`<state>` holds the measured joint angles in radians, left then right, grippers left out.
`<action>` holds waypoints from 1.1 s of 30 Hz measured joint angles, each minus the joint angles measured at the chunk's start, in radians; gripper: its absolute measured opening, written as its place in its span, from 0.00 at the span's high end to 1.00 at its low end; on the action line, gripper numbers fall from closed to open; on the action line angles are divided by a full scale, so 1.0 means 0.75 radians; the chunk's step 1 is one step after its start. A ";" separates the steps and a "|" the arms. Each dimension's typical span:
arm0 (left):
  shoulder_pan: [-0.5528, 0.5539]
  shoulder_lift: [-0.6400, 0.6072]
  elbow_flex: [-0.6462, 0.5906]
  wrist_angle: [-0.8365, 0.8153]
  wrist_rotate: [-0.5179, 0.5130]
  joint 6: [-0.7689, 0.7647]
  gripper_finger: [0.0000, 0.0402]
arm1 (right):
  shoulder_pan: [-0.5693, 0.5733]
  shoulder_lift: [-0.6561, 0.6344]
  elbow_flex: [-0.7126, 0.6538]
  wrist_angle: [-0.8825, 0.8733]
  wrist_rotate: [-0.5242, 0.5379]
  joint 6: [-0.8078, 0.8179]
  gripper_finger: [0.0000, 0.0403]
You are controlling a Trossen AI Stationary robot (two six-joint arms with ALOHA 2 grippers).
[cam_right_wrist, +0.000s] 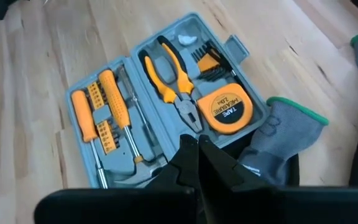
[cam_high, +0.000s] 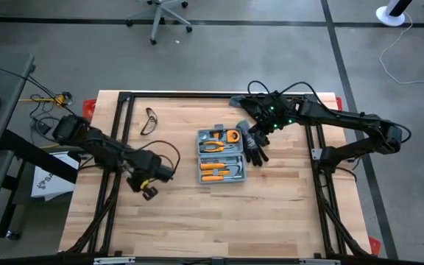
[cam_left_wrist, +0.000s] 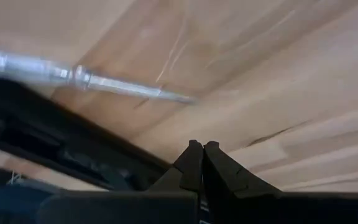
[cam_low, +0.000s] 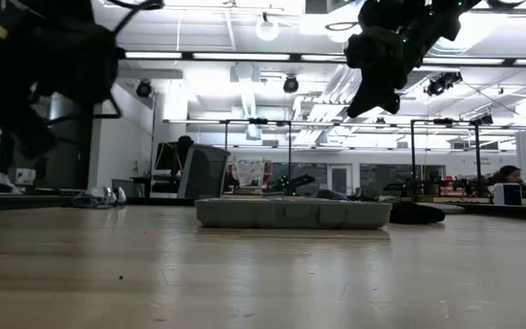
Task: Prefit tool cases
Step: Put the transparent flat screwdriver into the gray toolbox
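Hovering over the gloves beside the open case (cam_high: 221,156) mid-desk (cam_high: 197,221), the right gripper (cam_right_wrist: 197,144) has fingers pressed together, same as the empty left gripper (cam_left_wrist: 202,149), so loose tools could easily get knocked out.

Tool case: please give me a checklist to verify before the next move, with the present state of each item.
1. Tool case lies open and flat on the table: ok.
2. Pliers, tape measure and screwdrivers sit in their slots: ok.
3. Gloves are clear of the case: not ok, they lie against its edge.
4. Left tool is shut and empty, away from the case: ok.
5. Right tool is shut, above the gloves beside the case: ok.
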<state>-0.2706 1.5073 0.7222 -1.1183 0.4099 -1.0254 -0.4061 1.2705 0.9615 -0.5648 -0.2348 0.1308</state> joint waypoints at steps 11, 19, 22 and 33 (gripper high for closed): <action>-0.069 0.001 -0.204 0.152 -0.059 -0.246 1.00 | 0.000 0.000 0.000 0.004 0.024 -0.012 1.00; 0.038 -0.001 -0.191 0.196 -0.118 -0.270 1.00 | 0.000 0.000 0.000 0.013 0.039 -0.005 1.00; 0.086 -0.001 -0.172 0.202 -0.175 -0.269 1.00 | 0.000 0.000 0.000 0.024 0.076 -0.001 1.00; 0.247 -0.003 -0.101 0.235 -0.445 -0.258 1.00 | 0.000 0.000 0.000 0.084 0.093 0.014 1.00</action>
<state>-0.0850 1.5050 0.6466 -0.9423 0.0764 -1.2186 -0.4061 1.2705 0.9615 -0.5021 -0.1654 0.1416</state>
